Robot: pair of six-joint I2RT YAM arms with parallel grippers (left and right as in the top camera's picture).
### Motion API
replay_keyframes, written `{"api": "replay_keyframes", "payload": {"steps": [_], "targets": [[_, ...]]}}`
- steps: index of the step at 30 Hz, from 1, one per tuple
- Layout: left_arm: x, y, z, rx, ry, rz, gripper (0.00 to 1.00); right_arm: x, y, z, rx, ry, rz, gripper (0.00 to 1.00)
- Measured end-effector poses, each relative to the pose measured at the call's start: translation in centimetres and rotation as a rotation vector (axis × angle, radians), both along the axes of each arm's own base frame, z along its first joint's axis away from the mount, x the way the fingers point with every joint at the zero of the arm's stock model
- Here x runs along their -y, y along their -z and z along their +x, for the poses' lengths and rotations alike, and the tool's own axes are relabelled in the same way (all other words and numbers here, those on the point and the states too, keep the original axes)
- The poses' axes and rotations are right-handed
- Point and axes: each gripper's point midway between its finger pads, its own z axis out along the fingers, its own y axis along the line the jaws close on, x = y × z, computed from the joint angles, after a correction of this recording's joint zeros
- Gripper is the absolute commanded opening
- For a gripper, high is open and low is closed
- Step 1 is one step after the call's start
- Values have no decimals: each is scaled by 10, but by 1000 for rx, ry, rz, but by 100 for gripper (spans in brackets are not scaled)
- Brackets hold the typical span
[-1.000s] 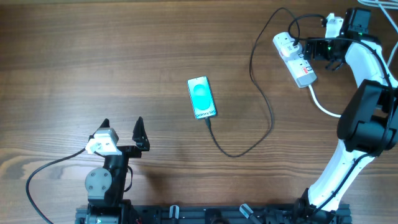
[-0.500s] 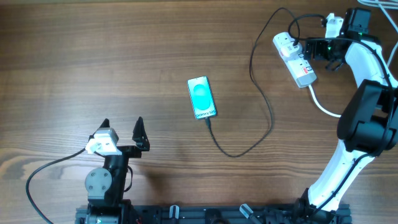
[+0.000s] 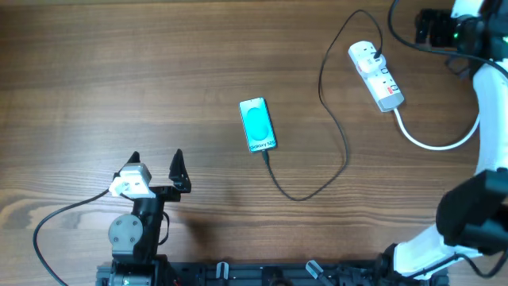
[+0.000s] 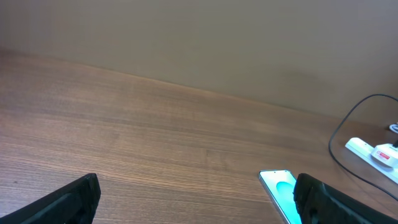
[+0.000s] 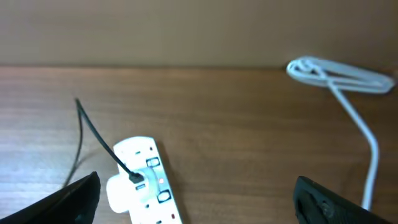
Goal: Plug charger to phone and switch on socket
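Note:
The phone (image 3: 258, 125) lies flat mid-table with its cyan screen up; it also shows by the right finger in the left wrist view (image 4: 281, 185). The charger, a thin black cable (image 3: 346, 151), runs from the phone's near end in a loop to a white adapter on the socket (image 3: 376, 76), a white power strip at the far right (image 5: 143, 184). My left gripper (image 3: 155, 157) stands open near the front left, well short of the phone. My right gripper (image 3: 425, 26) is open at the far right corner, beyond the socket, with nothing between its fingers.
A thick white cord (image 3: 435, 145) curves from the socket's near end toward the right arm. A coiled bundle of white cord (image 5: 339, 74) lies further back on the table. The left arm's own black cable (image 3: 55, 218) trails at the front left.
My right arm has pulled back from right beside the socket toward the far right corner, and its white forearm now hangs clear of the strip. The left arm, phone and cable have not moved.

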Motion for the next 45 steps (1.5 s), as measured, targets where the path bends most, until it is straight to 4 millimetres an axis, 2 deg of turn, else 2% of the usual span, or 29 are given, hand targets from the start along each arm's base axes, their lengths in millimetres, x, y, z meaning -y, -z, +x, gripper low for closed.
{"api": "replay_keyframes", "payload": {"steps": [1,8,12,15,17,19,20,24,27,32,38,45], "targets": [[0,0,0,0,0,0,100,-1,-5,-1,11,-1,-3,100],[0,0,0,0,0,0,100,-4,-9,-6,15,-5,-4,100],[0,0,0,0,0,0,100,-19,-25,-31,37,-27,-50,100],[0,0,0,1,0,0,100,-29,-39,-60,62,-38,-92,100],[0,0,0,1,0,0,100,-33,-39,-72,65,-42,-105,100],[0,0,0,1,0,0,100,-40,-25,-87,40,-69,-134,100],[0,0,0,0,0,0,100,-47,-10,-96,11,-87,-139,100],[0,0,0,1,0,0,100,-65,50,-109,-4,-166,-158,100],[0,0,0,1,0,0,100,-82,110,-124,-23,-242,-104,100],[0,0,0,1,0,0,100,-108,173,-160,-67,-338,-7,100],[0,0,0,1,0,0,100,-125,205,-191,-29,-399,33,100],[0,0,0,1,0,0,100,-152,199,-219,130,-484,8,100]]}}
